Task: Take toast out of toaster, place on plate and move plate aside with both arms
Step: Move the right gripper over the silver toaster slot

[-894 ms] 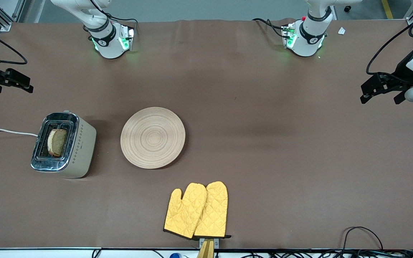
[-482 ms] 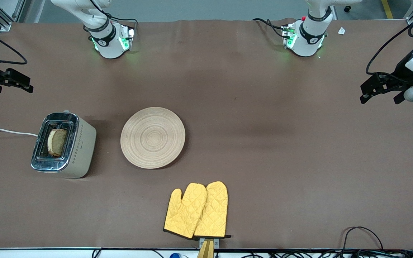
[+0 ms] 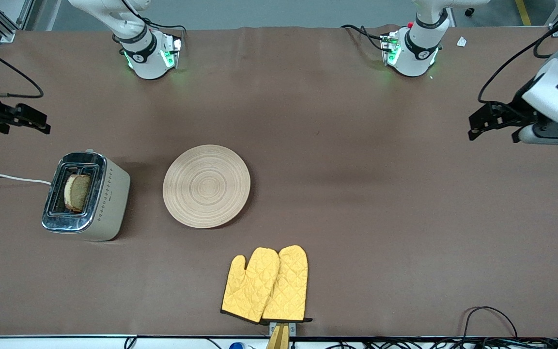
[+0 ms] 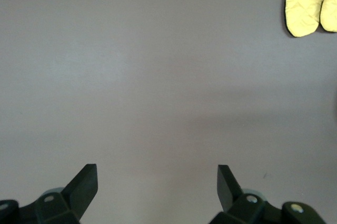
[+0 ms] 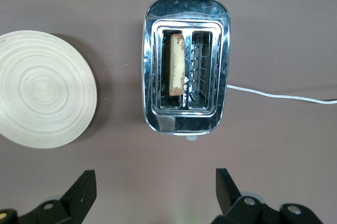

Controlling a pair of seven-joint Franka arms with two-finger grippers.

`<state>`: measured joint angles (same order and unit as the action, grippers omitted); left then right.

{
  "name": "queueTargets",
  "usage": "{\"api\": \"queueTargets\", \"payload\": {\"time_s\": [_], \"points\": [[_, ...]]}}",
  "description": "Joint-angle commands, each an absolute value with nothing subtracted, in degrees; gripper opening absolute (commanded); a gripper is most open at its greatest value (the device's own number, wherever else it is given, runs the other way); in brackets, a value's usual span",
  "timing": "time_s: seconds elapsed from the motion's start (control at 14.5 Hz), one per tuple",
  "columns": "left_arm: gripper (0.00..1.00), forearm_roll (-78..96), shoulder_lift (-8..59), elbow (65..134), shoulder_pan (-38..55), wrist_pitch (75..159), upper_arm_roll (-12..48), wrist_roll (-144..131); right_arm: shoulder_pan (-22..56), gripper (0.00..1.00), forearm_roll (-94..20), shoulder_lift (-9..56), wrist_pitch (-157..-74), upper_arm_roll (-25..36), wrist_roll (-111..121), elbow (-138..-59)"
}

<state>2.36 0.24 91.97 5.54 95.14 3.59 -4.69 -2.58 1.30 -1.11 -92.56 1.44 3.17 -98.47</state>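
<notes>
Both arms are drifting inward since earlier; right gripper [image 3: 41,127], jaws apart, is hovering at toaster's [image 3: 85,196] eleven o'clock; left gripper [image 3: 494,127] likewise apart, over bare table; next, centring over toast [image 3: 76,192] is advisable, with the plate [image 3: 206,186] waiting at its three o'clock.

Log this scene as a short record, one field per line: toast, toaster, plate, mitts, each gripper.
toast: standing in one slot of the toaster, not yet taken out
toaster: toward the right arm's end of the table, white cord attached
plate: bare, beside the toaster
oven mitts: yellow pair, nearer the front camera than the plate
right gripper: open, in the air by the toaster
left gripper: open, over bare table at the left arm's end
</notes>
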Motion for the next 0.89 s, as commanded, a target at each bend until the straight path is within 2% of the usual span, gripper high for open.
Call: {"api": "queueTargets", "payload": {"time_s": [0.0,0.55,0.83], "points": [[1.0,3.1,0.6,91.0,5.5,93.9,3.7,-5.4,-3.6,1.0,0.7,-1.2,-99.1,1.2,3.6,-104.4],[1.0,2.0,0.4,90.9,4.7,91.1,3.5,-5.2,-4.8,1.0,0.7,3.3,-116.6,1.2,3.7,-115.0],[1.0,-2.2,0.2,90.4,4.2,91.1,3.0,-3.6,-5.1,1.0,0.8,6.1,-119.9,1.2,3.8,-115.8]]}}
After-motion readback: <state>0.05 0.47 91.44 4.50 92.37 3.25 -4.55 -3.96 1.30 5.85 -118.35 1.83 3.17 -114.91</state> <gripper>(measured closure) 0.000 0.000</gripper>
